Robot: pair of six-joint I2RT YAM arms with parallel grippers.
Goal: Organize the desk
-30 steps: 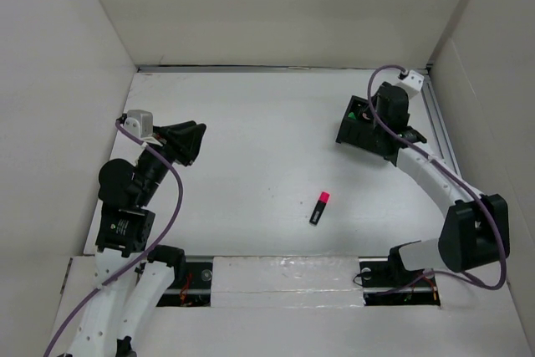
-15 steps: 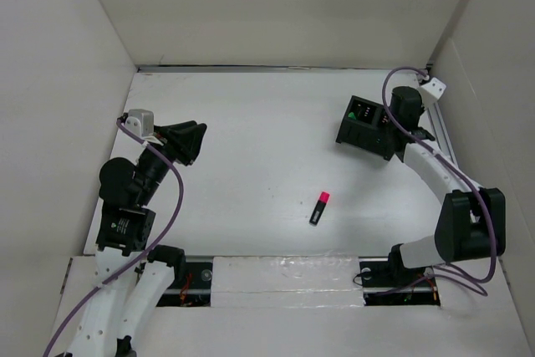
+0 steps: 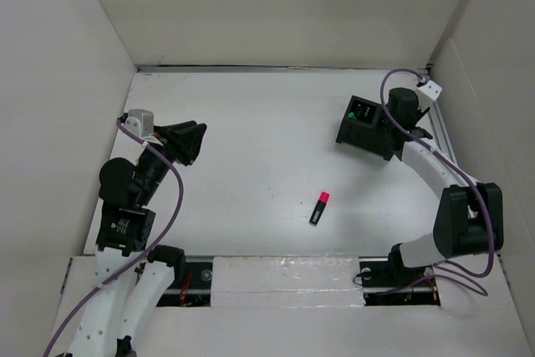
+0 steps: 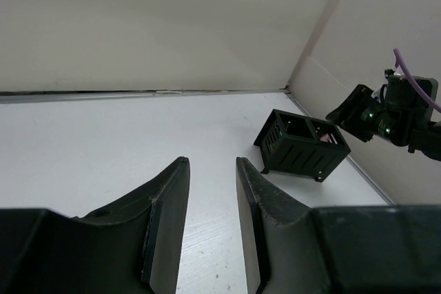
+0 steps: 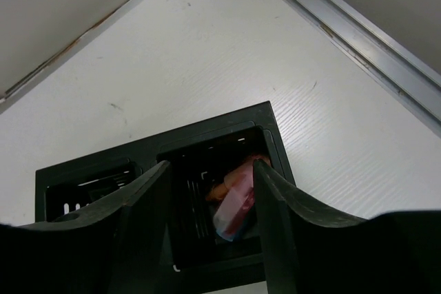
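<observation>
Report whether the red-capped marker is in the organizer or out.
Out: the marker lies flat on the desk, apart from the black organizer.

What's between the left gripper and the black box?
Nothing: the top view shows bare desk from the left gripper to the black box; the marker lies off that line.

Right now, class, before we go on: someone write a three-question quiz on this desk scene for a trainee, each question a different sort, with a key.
1. True or false: the marker lies inside the black organizer box.
2. The jaws of the right arm hang over: A. the marker; B. the box; C. neither.
3. Fill in: the jaws of the left arm hold ____.
Key: 1. False; it lies on the desk, apart from the box. 2. B. 3. Nothing; they stand apart and empty.
</observation>
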